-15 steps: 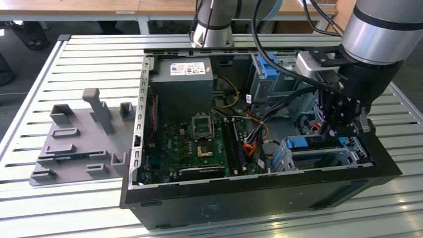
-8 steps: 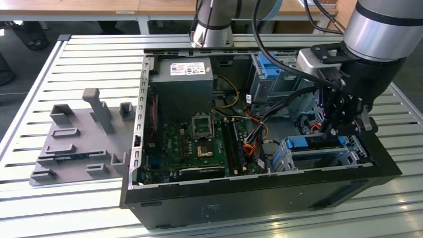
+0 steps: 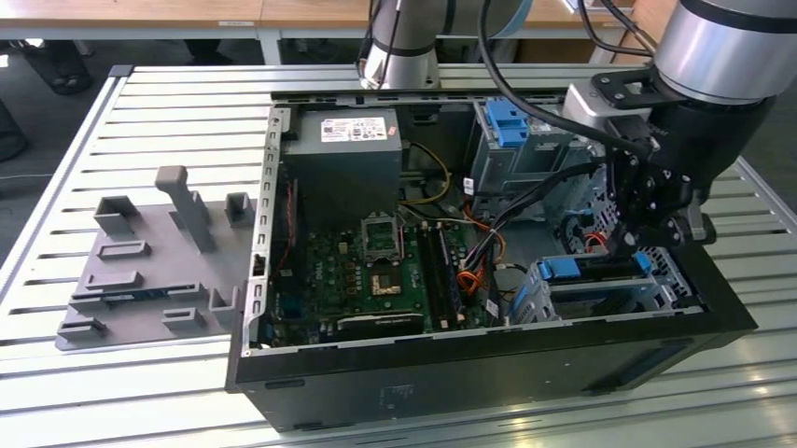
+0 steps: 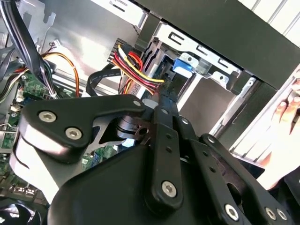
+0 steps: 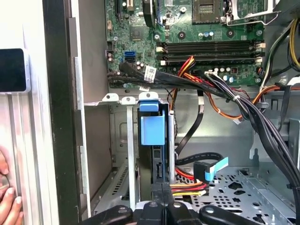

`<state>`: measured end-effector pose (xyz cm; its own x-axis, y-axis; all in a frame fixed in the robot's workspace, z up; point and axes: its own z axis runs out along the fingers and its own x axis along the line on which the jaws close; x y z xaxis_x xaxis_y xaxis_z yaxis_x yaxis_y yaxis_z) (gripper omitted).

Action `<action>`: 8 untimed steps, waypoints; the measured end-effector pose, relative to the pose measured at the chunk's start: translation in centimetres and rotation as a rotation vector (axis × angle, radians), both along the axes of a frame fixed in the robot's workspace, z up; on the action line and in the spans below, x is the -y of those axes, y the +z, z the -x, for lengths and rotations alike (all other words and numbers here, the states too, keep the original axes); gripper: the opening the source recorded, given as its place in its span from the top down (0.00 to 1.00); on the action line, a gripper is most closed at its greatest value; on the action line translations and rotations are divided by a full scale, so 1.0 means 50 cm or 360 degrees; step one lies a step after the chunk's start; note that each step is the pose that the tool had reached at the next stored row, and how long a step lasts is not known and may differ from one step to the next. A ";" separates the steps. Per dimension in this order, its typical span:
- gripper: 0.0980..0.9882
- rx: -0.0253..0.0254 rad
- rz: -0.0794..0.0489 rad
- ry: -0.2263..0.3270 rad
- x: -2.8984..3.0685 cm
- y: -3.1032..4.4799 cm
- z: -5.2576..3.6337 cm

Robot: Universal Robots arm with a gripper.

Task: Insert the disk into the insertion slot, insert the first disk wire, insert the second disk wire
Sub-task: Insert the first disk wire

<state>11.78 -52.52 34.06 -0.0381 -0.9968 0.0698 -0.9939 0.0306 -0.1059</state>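
The black gripper (image 5: pixel 162 202) is pinched narrow on the plug of a red, yellow and black wire bundle (image 5: pixel 187 189), right at the end of the disk (image 5: pixel 153 131), a silver hard drive in a bright blue plastic carrier seated in the insertion slot (image 3: pixel 538 297), a low silver-grey perforated metal cage. A tilted plug could jam against its socket; farther off, loose black cables (image 5: pixel 187 80) could snag the arm

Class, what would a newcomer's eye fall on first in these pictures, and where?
The open computer case with its green motherboard in the middle. At the exterior view's right, the gripper hangs at the blue-framed disk sitting in the insertion slot.
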 end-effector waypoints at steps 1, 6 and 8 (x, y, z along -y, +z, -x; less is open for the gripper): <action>0.99 -0.00021 0.0000 0.0000 0.000 0.001 0.000; 0.99 -0.00060 0.0000 0.0000 0.000 0.004 0.000; 0.99 -0.00072 0.0000 0.0000 0.000 0.005 0.000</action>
